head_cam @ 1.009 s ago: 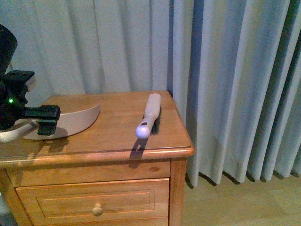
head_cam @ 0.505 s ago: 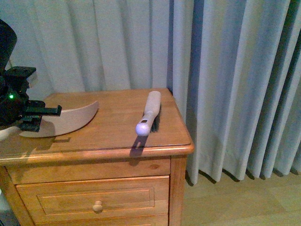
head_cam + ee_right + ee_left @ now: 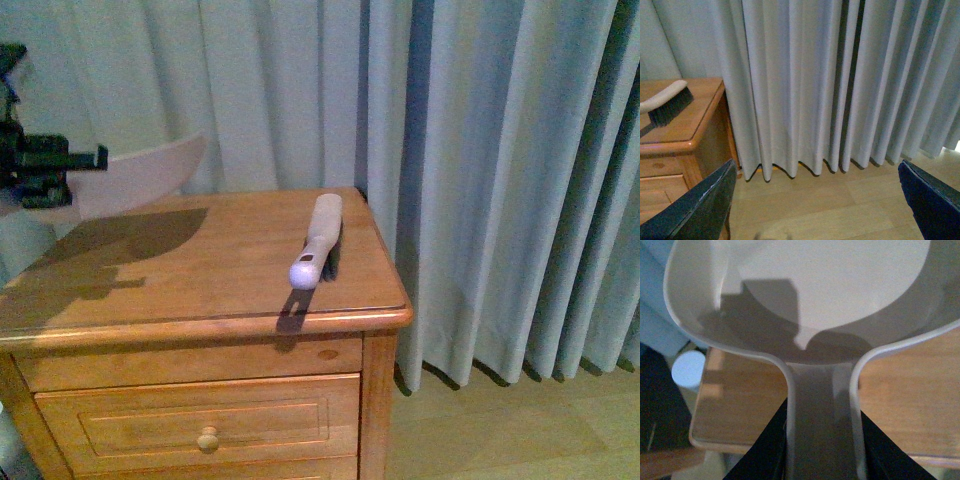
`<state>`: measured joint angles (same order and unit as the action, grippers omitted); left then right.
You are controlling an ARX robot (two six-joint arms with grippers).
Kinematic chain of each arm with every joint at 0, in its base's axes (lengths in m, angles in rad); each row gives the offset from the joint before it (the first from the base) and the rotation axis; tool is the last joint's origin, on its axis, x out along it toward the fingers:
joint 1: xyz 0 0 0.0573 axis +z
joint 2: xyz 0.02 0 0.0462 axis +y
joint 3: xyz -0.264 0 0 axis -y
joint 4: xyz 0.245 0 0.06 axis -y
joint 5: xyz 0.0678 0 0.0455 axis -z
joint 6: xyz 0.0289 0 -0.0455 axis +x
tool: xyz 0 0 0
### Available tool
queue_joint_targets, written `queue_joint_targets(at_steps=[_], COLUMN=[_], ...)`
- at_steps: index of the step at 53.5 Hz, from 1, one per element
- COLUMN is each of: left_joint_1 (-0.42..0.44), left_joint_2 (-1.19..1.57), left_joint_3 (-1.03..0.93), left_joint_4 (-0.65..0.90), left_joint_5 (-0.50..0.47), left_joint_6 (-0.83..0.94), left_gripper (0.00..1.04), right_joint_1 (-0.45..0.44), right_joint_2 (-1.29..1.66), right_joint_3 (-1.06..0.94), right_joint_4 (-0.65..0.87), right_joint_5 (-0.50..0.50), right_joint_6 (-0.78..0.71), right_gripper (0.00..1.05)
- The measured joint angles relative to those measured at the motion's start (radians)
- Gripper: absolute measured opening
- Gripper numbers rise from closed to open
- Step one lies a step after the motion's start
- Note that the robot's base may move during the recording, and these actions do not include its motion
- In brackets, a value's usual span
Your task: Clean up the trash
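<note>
L gripper (image 3: 68, 176) clamps the handle of a pale pinkish-beige dustpan (image 3: 140, 170), holding it in the air above the back-left part of a wooden nightstand (image 3: 200, 285). The pan touches nothing, and its shadow falls across the tabletop below.

In the L wrist view, the dark fingers (image 3: 765, 450) press on both sides of the handle. The scoop (image 3: 830, 290) opens out ahead over the wood, and its inside shows bare.

A white-handled brush (image 3: 315, 245) w/ dark bristles lies on the R side of the top, well apart from the pan. Its rounded handle end points toward the front edge.

R gripper (image 3: 820, 200) is spread wide w/ nothing between its fingers. It hangs over the wood floor (image 3: 805, 222) beside the nightstand, facing the curtain folds. The brush (image 3: 667, 102) and a corner of the tabletop (image 3: 690, 131) show at the edge of that view.

Grey-blue curtains (image 3: 500, 180) run floor-length behind and to the R of the nightstand. A drawer w/ a round knob (image 3: 207, 441) sits under the top.

Trash: no view shows the wad, so can't tell where it is.
</note>
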<state>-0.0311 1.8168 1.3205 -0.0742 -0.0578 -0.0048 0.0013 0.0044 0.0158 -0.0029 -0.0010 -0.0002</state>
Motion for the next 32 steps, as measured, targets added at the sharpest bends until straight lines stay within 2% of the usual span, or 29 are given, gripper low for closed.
queue_joint_targets(at_steps=[12,21,32], left_joint_1=[-0.029,-0.056,-0.036], left_joint_2=[-0.248,-0.557,-0.794], left_joint_3=[-0.162,-0.411,-0.636], left_joint_4=[0.256,0.526,0.677], left_joint_5=[0.034,0.064,0.1], left_joint_6=[0.049,0.151,0.118], left_gripper=[0.27,0.27,0.27], right_joint_1=[0.0,0.0,0.0], right_joint_2=[0.0,0.0,0.0], right_joint_3=[0.0,0.0,0.0], right_joint_4=[0.0,0.0,0.0], right_joint_5=[0.0,0.0,0.0], right_joint_6=[0.0,0.0,0.0], right_gripper=[0.97,0.97,0.97])
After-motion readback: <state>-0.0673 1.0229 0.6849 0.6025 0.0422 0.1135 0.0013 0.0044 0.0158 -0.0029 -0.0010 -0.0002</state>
